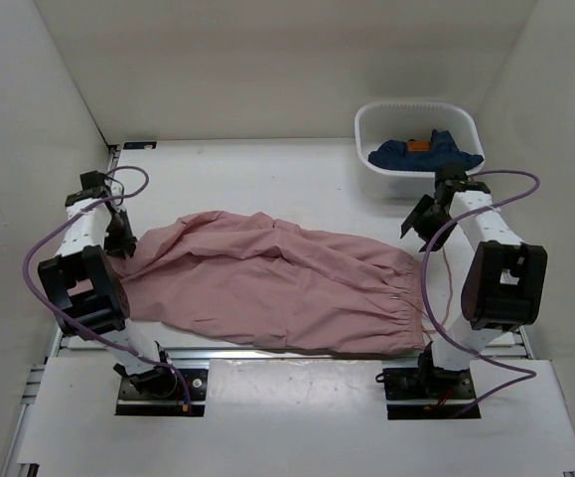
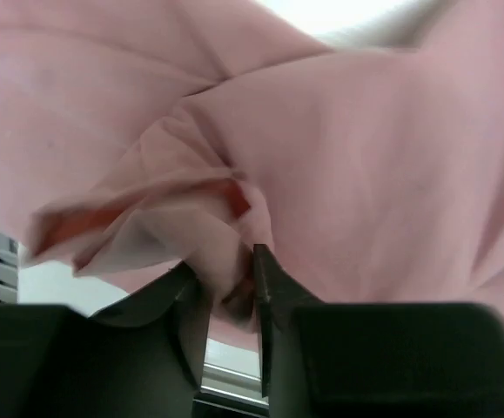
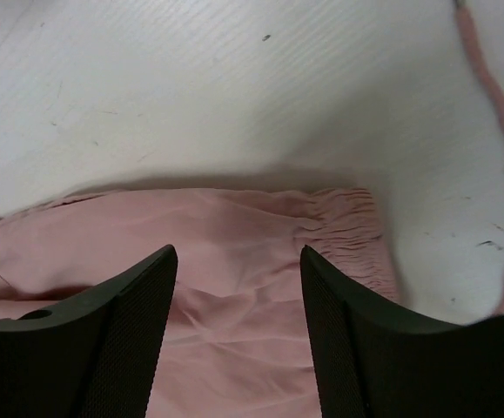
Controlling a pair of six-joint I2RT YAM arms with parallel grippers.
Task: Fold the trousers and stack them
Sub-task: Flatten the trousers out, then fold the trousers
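Note:
The dusty-pink trousers (image 1: 287, 283) lie spread across the table, legs to the left, gathered waistband (image 1: 406, 298) to the right. My left gripper (image 1: 120, 238) is slightly open around a fold of the leg-end fabric (image 2: 225, 279), which fills the left wrist view. My right gripper (image 1: 413, 221) is open and empty, hovering above the far corner of the waistband (image 3: 352, 226), fingers apart over the pink cloth (image 3: 234, 261). A thin pink drawstring (image 3: 500, 131) trails on the table to the right of it.
A white basket (image 1: 371, 124) at the back right holds a dark blue garment (image 1: 426, 151) with an orange tag. White walls enclose the table on the left, back and right. Purple cables loop from both arms.

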